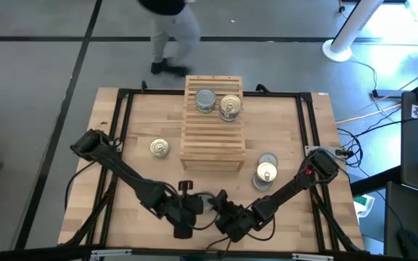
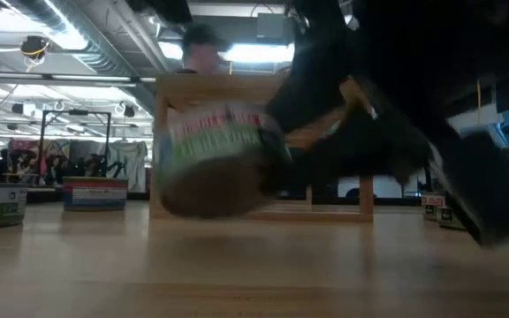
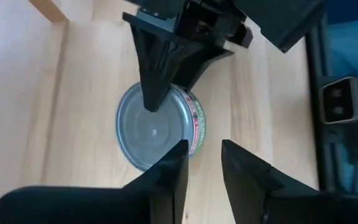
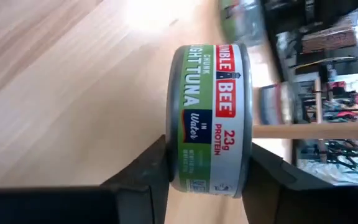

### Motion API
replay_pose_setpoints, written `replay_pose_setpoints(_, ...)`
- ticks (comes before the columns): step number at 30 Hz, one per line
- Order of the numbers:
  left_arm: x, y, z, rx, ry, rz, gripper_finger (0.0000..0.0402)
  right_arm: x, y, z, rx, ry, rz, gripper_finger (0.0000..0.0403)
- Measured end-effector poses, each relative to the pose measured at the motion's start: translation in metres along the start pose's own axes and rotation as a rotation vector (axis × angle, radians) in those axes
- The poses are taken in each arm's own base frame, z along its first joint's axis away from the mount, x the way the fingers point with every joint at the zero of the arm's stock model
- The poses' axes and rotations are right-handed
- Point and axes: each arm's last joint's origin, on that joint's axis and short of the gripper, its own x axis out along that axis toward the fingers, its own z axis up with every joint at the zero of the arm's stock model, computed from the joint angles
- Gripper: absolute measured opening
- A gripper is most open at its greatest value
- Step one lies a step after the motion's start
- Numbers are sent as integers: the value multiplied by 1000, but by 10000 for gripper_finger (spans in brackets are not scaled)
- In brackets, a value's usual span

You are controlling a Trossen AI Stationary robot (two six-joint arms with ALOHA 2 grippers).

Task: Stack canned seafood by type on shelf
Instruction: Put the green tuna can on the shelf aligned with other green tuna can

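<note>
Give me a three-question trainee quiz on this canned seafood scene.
1. True or false: the right gripper grips a tuna can by its flat ends.
2. How many cans stand on the shelf?
3. Seen from above, the lone can lies: A) left of the shelf, B) right of it, C) on it.
Key: 1 true; 2 two; 3 A.
</note>
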Motion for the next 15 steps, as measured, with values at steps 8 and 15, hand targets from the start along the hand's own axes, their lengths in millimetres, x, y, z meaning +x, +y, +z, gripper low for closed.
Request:
replay_pose_setpoints(8, -56, 18, 9, -72, -97, -44, 58, -22, -44, 28, -18, -48, -85, 150)
replay_pose_setpoints(15, -91, 32, 13, -32, -206, -27, 22, -44, -82, 32, -60, -16, -176, 146)
